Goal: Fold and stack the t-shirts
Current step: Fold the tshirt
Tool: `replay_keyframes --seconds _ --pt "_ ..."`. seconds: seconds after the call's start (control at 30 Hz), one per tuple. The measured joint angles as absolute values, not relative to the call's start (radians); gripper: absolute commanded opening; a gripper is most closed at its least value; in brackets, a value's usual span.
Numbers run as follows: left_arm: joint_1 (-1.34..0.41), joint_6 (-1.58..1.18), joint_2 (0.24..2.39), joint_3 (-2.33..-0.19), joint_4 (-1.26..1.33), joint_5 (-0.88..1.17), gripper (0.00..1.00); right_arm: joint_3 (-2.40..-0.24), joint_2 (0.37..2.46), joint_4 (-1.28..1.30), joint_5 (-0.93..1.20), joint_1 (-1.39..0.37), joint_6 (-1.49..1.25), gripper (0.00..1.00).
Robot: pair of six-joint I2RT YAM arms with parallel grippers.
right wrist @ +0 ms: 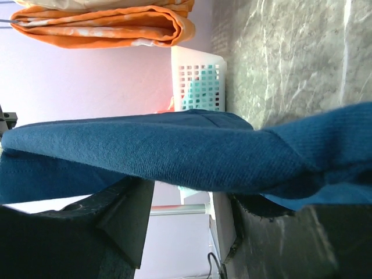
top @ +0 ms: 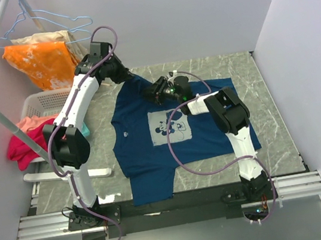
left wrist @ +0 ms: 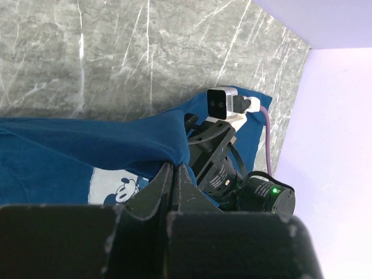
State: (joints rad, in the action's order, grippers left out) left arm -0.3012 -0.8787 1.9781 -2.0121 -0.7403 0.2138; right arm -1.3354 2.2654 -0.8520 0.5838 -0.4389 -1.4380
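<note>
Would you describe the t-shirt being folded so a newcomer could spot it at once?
At the centre of the grey marbled table lies a navy t-shirt. Unlike the hanging orange garment and the pink cloth at left, it bears a pale square cartoon-mouse print.

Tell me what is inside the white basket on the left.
Red and pink cloth hangs over the rim of the white basket, and teal cloth shows through its holes. The left arm crosses above it, so anything deeper is hidden.
</note>
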Motion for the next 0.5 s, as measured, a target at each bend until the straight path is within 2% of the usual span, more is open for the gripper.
replay_keyframes --seconds 0.07,0.17,0.27,0.3,0.33,0.5 --pt "-0.301 -0.879 1.978 -2.011 -0.740 0.214 0.01 -1.335 2.265 -0.852 0.583 -0.439 -1.438 0.49" --pt "-0.300 -0.879 1.977 -2.008 -0.739 0.215 0.01 -1.335 2.266 -0.852 0.583 -0.439 -1.438 0.38" --pt "-0.298 -0.880 1.975 -1.999 -0.738 0.218 0.01 -1.337 2.269 -0.853 0.583 -0.439 -1.436 0.16" --pt "-0.298 -0.880 1.974 -1.995 -0.737 0.220 0.01 -1.338 2.272 -0.853 0.584 -0.439 -1.435 0.03" --pt "-0.298 -0.881 1.972 -1.992 -0.737 0.220 0.01 -1.339 2.275 -0.852 0.583 -0.439 -1.435 0.00" --pt "-0.293 -0.880 1.964 -1.980 -0.738 0.217 0.01 -1.334 2.272 -0.832 0.582 -0.438 -1.416 0.00"
